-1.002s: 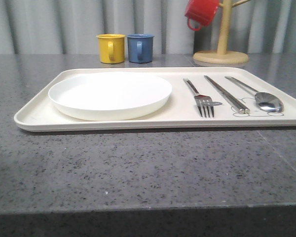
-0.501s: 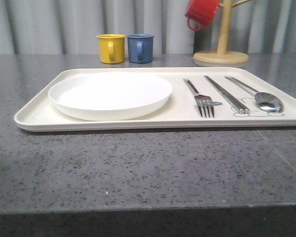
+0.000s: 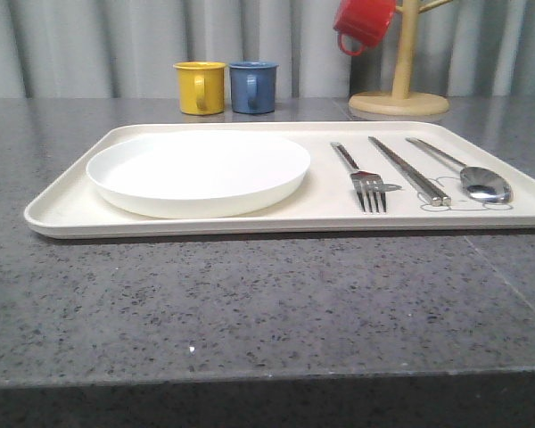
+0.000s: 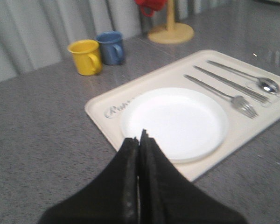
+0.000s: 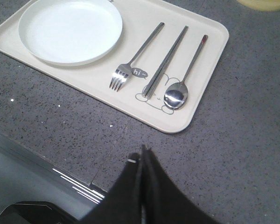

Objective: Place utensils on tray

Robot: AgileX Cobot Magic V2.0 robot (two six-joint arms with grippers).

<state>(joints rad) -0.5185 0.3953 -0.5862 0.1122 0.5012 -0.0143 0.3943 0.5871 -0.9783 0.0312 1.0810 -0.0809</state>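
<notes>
Nothing has moved lately: fork (image 3: 366, 178), chopsticks (image 3: 408, 169) and spoon (image 3: 471, 171) lie on the tray's (image 3: 62, 209) right side. Both grippers' jaws, left (image 4: 139, 140) and right (image 5: 142, 156), are together, empty. The task looks finished.

You see: cream tray (image 3: 71, 209) with grey rabbit drawing | silver utensils (image 3: 419, 174) | white plate (image 3: 198, 171) | yellow (image 3: 201, 86), blue (image 3: 253, 86), red mugs (image 3: 364, 22) | speckled grey worktop (image 3: 250, 312)

The mug tree (image 3: 399, 62) runs off the top edge in the front view, its red mug (image 3: 364, 24) clipped. The tray (image 3: 62, 214) script (image 4: 117, 108) is too blurred to read from the left wrist. The plate (image 3: 196, 171) hides tray floor beneath.
</notes>
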